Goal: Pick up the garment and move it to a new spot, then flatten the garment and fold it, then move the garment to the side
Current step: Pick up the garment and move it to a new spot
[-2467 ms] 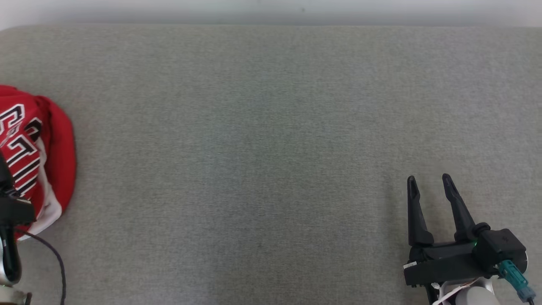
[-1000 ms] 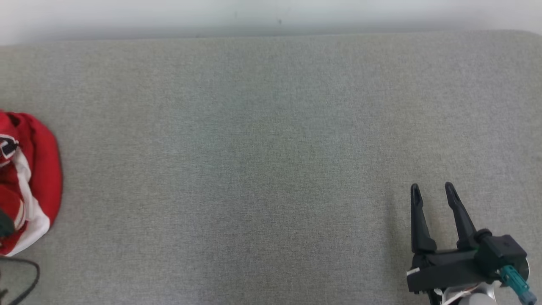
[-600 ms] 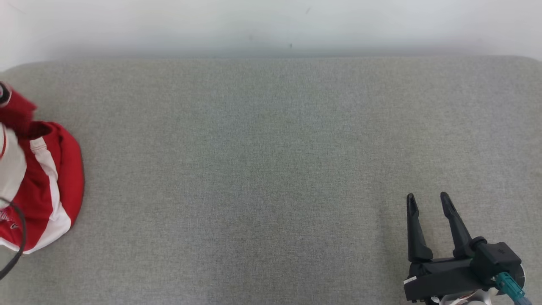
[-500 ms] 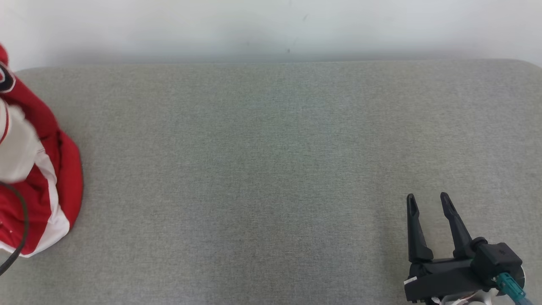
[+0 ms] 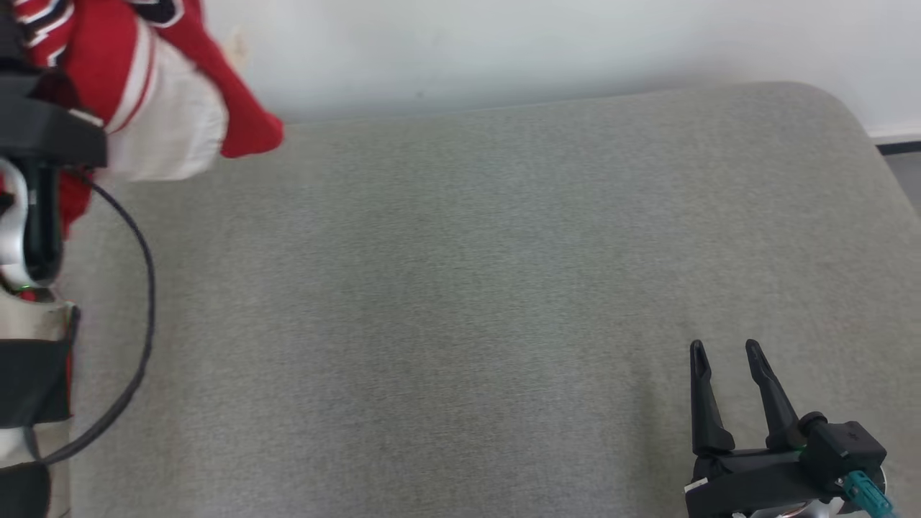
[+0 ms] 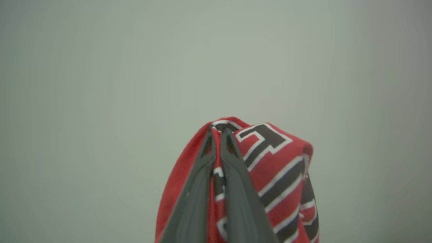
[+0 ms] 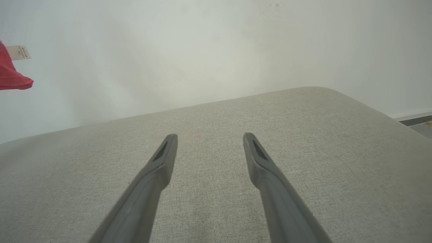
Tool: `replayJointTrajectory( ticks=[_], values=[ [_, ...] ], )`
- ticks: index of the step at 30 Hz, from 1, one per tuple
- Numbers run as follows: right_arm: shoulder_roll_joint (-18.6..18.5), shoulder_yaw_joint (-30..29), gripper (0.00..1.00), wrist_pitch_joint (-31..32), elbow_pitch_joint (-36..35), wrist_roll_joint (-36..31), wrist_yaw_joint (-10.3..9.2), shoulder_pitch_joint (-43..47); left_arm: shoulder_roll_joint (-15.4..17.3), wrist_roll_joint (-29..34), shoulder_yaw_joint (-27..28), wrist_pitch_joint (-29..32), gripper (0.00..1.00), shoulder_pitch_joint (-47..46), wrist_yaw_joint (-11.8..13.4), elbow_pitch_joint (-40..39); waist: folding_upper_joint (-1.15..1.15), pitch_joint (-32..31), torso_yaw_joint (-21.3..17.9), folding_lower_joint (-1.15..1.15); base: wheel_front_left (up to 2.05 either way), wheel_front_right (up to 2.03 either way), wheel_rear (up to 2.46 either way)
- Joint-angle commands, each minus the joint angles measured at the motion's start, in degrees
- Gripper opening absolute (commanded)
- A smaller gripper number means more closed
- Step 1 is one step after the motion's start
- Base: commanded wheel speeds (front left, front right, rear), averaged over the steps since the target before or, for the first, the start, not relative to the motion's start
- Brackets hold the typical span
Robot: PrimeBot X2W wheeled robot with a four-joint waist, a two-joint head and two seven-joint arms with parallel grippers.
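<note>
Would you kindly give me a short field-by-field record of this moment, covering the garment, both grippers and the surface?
garment: red jersey with white panels and black lettering, held up, bunched
left gripper: shut on red jersey
right gripper: open, holding nothing, over the grey fabric surface
task stage: pickup done; flattening and folding not yet done

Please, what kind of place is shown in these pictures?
Probably a plain indoor room: a wide grey padded surface, like a bed or sofa seat, stands against a bare white wall, and the left pincer holds up a red garment.
</note>
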Motion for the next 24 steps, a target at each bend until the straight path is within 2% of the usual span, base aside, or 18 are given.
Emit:
replayJointTrajectory(
  ticks=[1,6,12,24],
  values=[
    [-0.05,0.18,1.00,-0.07,0.13,0.50,-0.12,0.18,-0.18,-0.07,-0.30,0.47,0.00,-0.65,0.04,-0.27,0.00,0.10,-2.48,0.00,0.00,0.00,0.00],
    [-0.05,0.21,1.00,-0.08,0.17,1.36,-0.12,-0.13,-2.85,-0.54,-4.74,2.29,0.00,-1.31,-0.18,-2.31,0.00,0.57,-6.01,0.00,0.00,0.00,0.00],
    [-0.06,0.31,1.00,-0.08,0.52,1.86,-0.12,0.03,-6.16,-1.61,-10.59,2.81,0.00,-2.16,-0.42,-0.22,0.00,1.24,-8.71,0.00,0.00,0.00,0.00],
    [-0.05,0.12,1.00,-0.08,0.62,2.31,-0.12,-1.47,-10.40,-3.48,-21.42,-0.12,0.00,3.01,-0.42,7.24,0.00,3.29,-10.27,0.00,0.00,0.00,0.00]
  ],
)
